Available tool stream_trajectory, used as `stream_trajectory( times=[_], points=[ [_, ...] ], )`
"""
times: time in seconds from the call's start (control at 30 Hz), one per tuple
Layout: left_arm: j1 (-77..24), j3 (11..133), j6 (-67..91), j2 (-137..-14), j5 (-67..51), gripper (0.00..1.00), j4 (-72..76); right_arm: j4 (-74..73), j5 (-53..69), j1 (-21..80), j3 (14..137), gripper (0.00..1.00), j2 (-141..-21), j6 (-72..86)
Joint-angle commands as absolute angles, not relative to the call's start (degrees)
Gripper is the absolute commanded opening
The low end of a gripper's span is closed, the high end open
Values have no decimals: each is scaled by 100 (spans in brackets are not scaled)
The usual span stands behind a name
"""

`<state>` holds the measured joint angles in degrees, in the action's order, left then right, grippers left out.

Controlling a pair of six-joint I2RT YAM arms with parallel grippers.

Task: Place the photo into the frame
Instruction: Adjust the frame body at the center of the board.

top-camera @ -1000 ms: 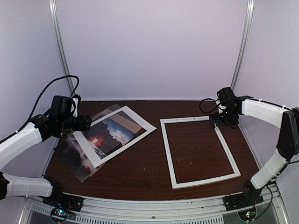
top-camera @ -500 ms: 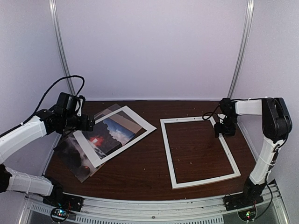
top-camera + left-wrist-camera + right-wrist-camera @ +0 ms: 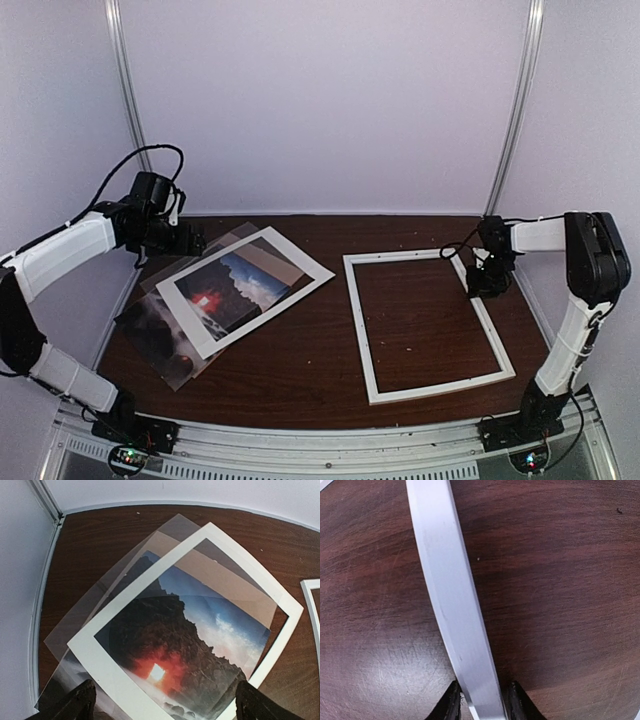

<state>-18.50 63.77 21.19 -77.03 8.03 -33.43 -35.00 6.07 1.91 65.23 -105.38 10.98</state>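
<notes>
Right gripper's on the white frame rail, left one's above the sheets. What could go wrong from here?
The right gripper pinches the thin white rectangular picture frame by one narrow side rail; lifted there, it may twist or slip out.
The glossy sunset photo lies under the white card mat, with a clear plastic sheet in the same pile; the open left gripper may catch the wrong layer.

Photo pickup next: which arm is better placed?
Left. The open left hand hovers over the photo; the right hand is across the table, astride the frame rail.
</notes>
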Motion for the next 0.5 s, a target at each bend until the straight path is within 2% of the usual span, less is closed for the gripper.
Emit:
stream_trajectory(
  times=[0.0,0.37,0.4,0.47],
  points=[
    [-1208,7057,2126,-8366,117,98,-3685,-3246,754,101,6144,30,-10534,1327],
    [-165,9252,1592,-10972,-721,98,-4633,-2771,989,70,5726,26,-10257,1559],
    [-80,9446,1577,-11225,-825,98,-4704,-2755,1010,74,5718,26,-10251,1564],
    [75,9799,1517,-11666,-1034,98,-4752,-2755,1059,71,5722,34,-10241,1550]
  ],
)
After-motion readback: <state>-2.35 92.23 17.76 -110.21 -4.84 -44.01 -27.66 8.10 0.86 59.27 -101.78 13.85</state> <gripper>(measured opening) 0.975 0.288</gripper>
